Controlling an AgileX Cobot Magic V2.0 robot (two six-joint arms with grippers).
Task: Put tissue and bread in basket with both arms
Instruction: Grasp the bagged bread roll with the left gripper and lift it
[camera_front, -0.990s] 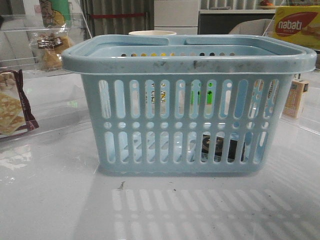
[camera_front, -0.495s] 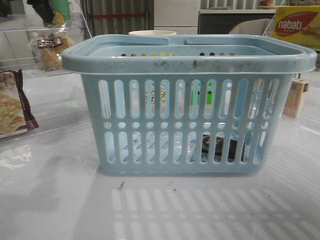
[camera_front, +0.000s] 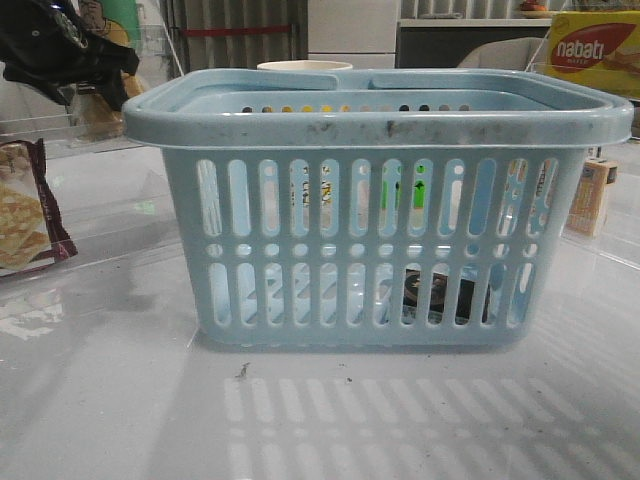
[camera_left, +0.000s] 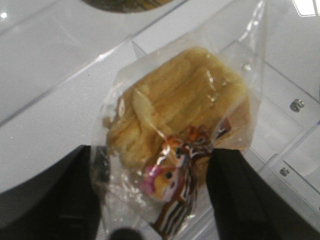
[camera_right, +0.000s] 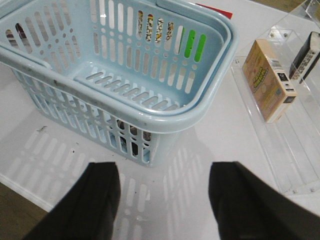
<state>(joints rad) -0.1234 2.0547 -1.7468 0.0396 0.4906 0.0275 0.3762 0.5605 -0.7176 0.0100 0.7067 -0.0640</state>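
Observation:
The bread (camera_left: 175, 105), golden-brown in a clear bag with a cartoon label, lies on a clear shelf. My left gripper (camera_left: 152, 200) is open, with its fingers on either side of the bag's lower end. In the front view the left arm (camera_front: 60, 50) covers the bread at the far left. The light-blue basket (camera_front: 380, 115) stands mid-table and also shows in the right wrist view (camera_right: 165, 112). The tissue (camera_front: 440, 295), a black packet, lies inside it at the front right, seen through the slots. My right gripper (camera_right: 164, 200) is open and empty above the table by a basket corner.
A maroon-edged cracker packet (camera_front: 20, 215) lies at the left. A yellow nabati box (camera_front: 590, 50) stands at the back right. A small tan box (camera_right: 270, 80) sits on a clear tray right of the basket. A pale cup (camera_front: 305, 66) stands behind the basket.
My left arm has come into the front view at the top left and moved down over the bread on the shelf. The basket and tissue have not moved.

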